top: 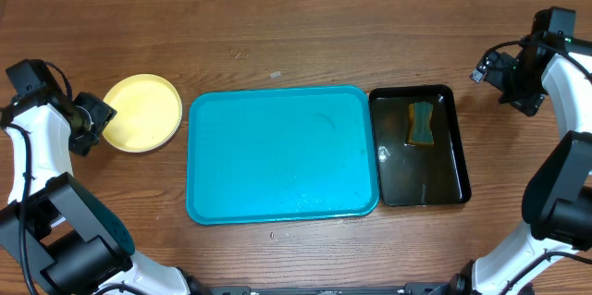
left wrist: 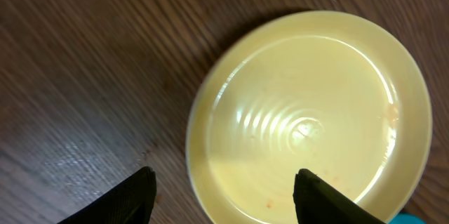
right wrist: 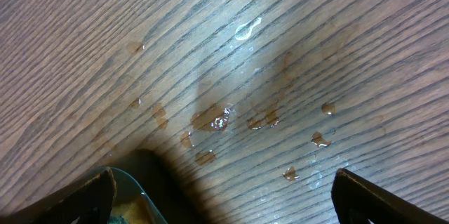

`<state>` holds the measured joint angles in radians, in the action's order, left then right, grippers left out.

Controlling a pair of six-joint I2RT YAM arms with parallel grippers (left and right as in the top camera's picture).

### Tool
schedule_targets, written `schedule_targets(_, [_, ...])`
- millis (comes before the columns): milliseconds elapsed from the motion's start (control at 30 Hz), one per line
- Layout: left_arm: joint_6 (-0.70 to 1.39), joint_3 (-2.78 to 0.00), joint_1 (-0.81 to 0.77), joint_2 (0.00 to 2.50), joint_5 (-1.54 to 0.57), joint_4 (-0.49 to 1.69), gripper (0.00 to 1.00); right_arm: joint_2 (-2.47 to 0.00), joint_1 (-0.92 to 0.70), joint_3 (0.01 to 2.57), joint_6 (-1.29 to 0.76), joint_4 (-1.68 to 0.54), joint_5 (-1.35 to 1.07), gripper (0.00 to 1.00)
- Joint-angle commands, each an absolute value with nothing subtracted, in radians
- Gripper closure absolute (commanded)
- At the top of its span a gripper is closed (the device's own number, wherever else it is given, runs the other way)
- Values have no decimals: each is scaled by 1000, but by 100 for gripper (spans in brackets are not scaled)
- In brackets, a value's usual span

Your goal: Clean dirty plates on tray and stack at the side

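Note:
One pale yellow plate [top: 141,112] lies on the wooden table just left of the turquoise tray [top: 282,152], which holds nothing. In the left wrist view the plate [left wrist: 309,112] shows a few tiny orange-red specks near its rim. No white plates are in view; I cannot tell whether any lie under the yellow one. My left gripper [top: 107,116] is open at the plate's left edge, and its fingers [left wrist: 223,196] hover well above the near rim without touching it. My right gripper [top: 487,66] is open and empty above bare table [right wrist: 224,196], to the right of the black tray.
A smaller black tray [top: 421,201] holding water and a yellow-green sponge [top: 422,124] stands right of the turquoise tray; its corner shows in the right wrist view [right wrist: 137,185]. Water drops [right wrist: 217,119] lie on the table there. Cardboard lies along the far edge.

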<state>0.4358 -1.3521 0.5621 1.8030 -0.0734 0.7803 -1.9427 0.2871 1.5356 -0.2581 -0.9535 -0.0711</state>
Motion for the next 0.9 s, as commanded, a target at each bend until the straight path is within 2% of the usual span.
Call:
schedule_targets(0, [346, -1349, 553, 1811, -226, 771, 35, -1919, 288, 1554, -263, -948, -69, 0])
schedule_targets(200, [150, -1349, 487, 1811, -484, 715, 24, -1919, 288, 1554, -263, -948, -69, 0])
schedule_targets(367, [126, -1349, 367, 1811, -486, 685, 19, -1919, 288, 1554, -263, -948, -69, 0])
schedule_targets(433, [127, -1349, 317, 1811, -485, 669, 12, -1919, 288, 1554, -263, -948, -69, 0])
schedule_targets(467, [127, -1349, 288, 1811, -483, 663, 0, -1919, 288, 1554, -263, -948, -69, 0])
schedule_targets(867, [127, -1349, 88, 1811, -460, 657, 0, -1919, 288, 1554, -263, -948, -69, 0])
